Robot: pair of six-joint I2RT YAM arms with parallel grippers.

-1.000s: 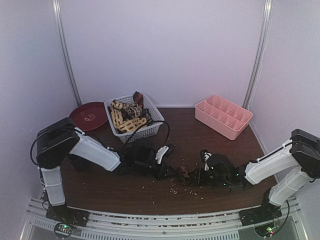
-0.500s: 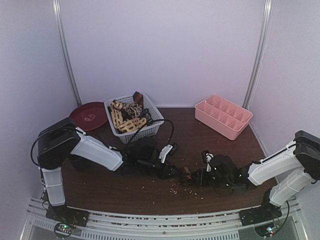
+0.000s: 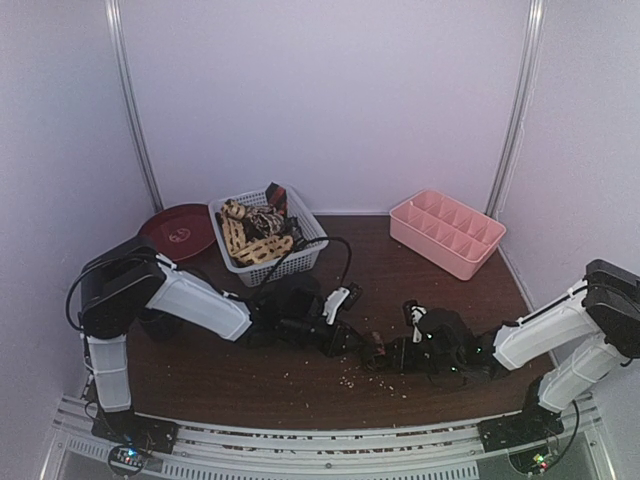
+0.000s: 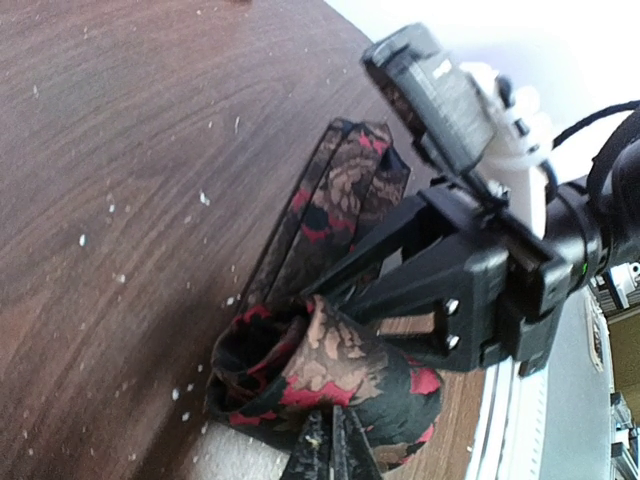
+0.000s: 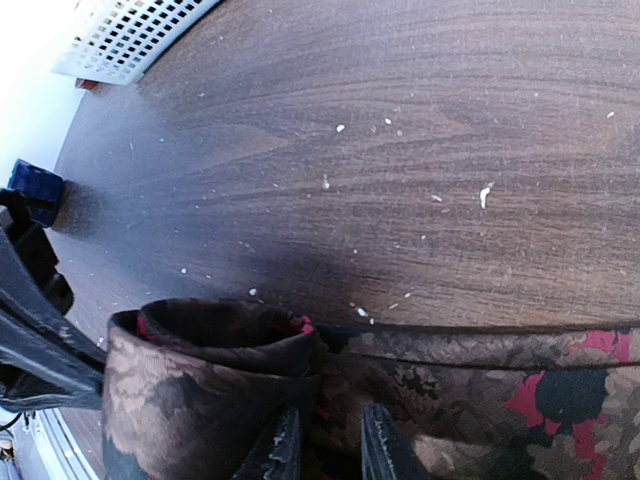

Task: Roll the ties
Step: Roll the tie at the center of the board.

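Observation:
A dark tie with red and tan flowers [image 3: 376,349] lies on the brown table between my two grippers, partly rolled. In the left wrist view the roll [image 4: 340,375] sits right at my left gripper [image 4: 335,452], whose jaws are pressed together on its edge. In the right wrist view the roll [image 5: 195,395] is at the left and the flat tail [image 5: 500,390] runs right. My right gripper [image 5: 325,452] has its narrow jaws parted at the tie beside the roll. In the top view the left gripper [image 3: 352,343] and right gripper [image 3: 393,355] nearly meet.
A white lattice basket [image 3: 300,262] with several tan and dark ties stands at the back left, with a dark red plate [image 3: 178,232] beside it. A pink divided tray [image 3: 447,232] stands at the back right. A dark blue mug [image 5: 35,185] shows far left. Pale crumbs dot the table.
My left gripper has moved right toward the right gripper, and the tie roll has shifted a little right with it. The right arm has barely moved.

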